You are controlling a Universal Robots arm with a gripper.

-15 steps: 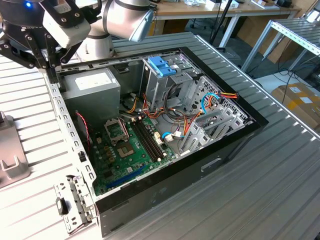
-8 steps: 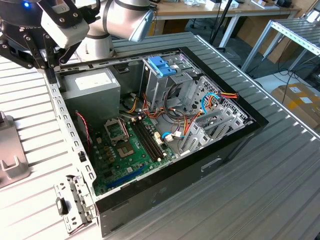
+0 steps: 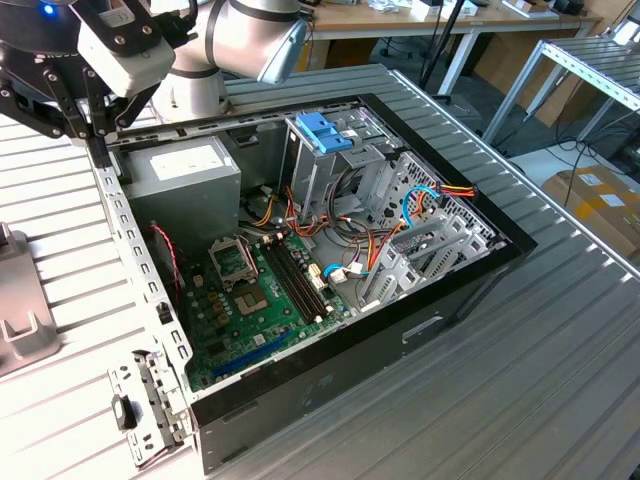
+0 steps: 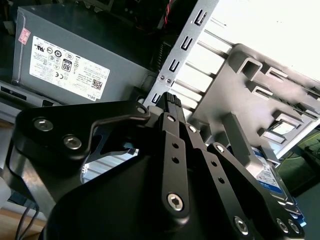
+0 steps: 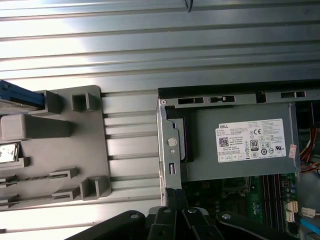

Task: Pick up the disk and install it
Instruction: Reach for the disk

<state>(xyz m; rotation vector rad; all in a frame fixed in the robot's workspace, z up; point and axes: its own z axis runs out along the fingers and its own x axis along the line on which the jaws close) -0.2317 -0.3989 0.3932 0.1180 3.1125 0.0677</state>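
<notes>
The disk (image 4: pixel 270 174), showing a white label with a blue band, rests in a grey moulded holder (image 4: pixel 260 85) on the ribbed table. Its blue rail (image 5: pixel 19 96) peeks in at the edge of the first wrist view. My gripper (image 4: pixel 172 100) hangs over the rear corner of the open computer case (image 3: pixel 330 340), above the case's metal edge and next to the grey power supply (image 3: pixel 185 172). The black fingers are pressed together with nothing between them. The disk lies off to one side of the gripper, apart from it.
An upright metal cage with a blue plastic top (image 3: pixel 325 132) stands inside the case behind the green motherboard (image 3: pixel 260 300), with coloured cables (image 3: pixel 420 200) around it. The grey holder (image 3: pixel 20 320) sits at the exterior view's left. A bracket (image 3: pixel 150 400) lies by the case's front corner.
</notes>
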